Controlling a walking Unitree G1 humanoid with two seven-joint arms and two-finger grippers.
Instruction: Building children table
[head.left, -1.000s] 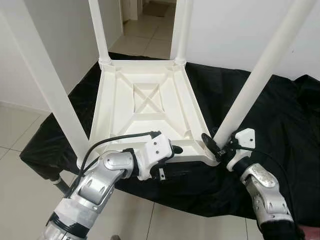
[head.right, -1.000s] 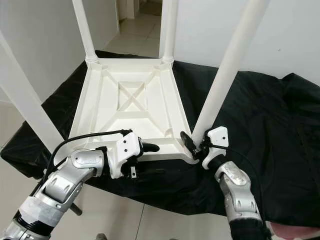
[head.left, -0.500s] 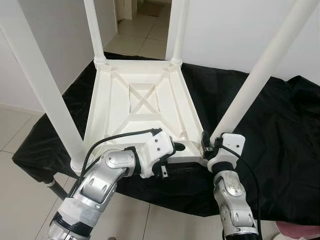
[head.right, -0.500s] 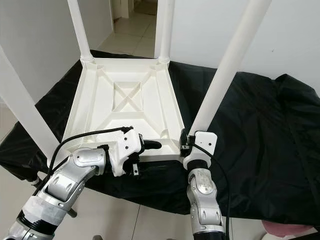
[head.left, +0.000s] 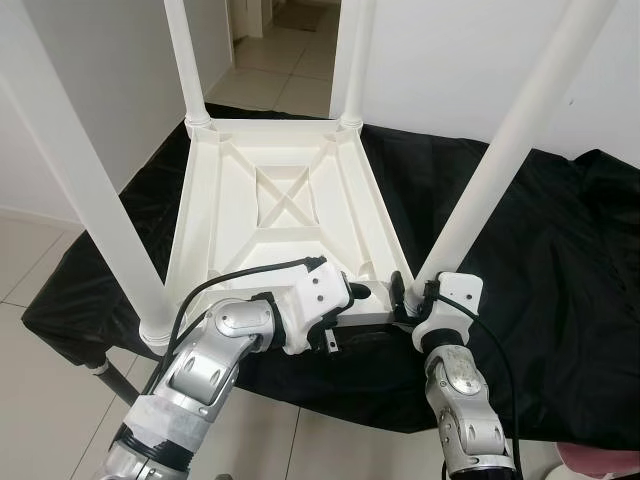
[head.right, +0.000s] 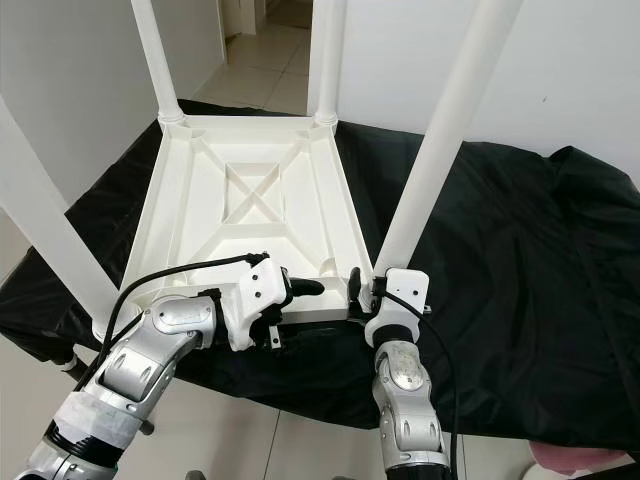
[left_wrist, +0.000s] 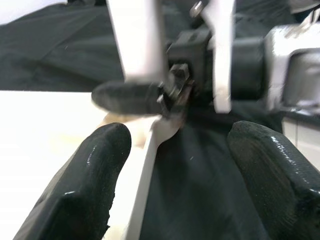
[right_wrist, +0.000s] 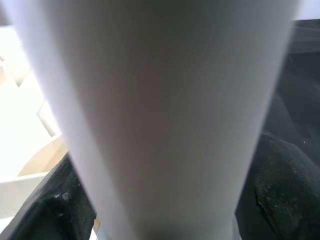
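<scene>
- Right gripper (head.right: 368, 290) wrapped round the foot of the near-right leg (head.right: 435, 150), one black finger on each side of the white tube in the right wrist view, so closed on it right at the socket.
- Leg's long axis going straight up out of that corner and away from the pincer, leaning a touch outward; can't tell from here whether fully seated in the socket.
- Left gripper (head.left: 365, 297) parked just beside it along the near edge of the upturned table top (head.left: 285, 215), fingers (left_wrist: 95, 177) spread wide with the white rim running between them, not clamped on anything.
- So: right arm clearly the one on the leg, left arm only bracing at the near rim, both crowded into the near-right corner.
- Further out, table top lying underside-up on the black cloth (head.left: 560, 260), ribs and cross brace showing, sitting toward the cloth's left half.
- Three other legs (head.left: 185, 60) already standing in their corners.
- Guessing the coming move is a push or twist down along that upright axis, with the left holding the top from sliding.
- Tiled floor (head.left: 30, 255) and a doorway past the far edge.
</scene>
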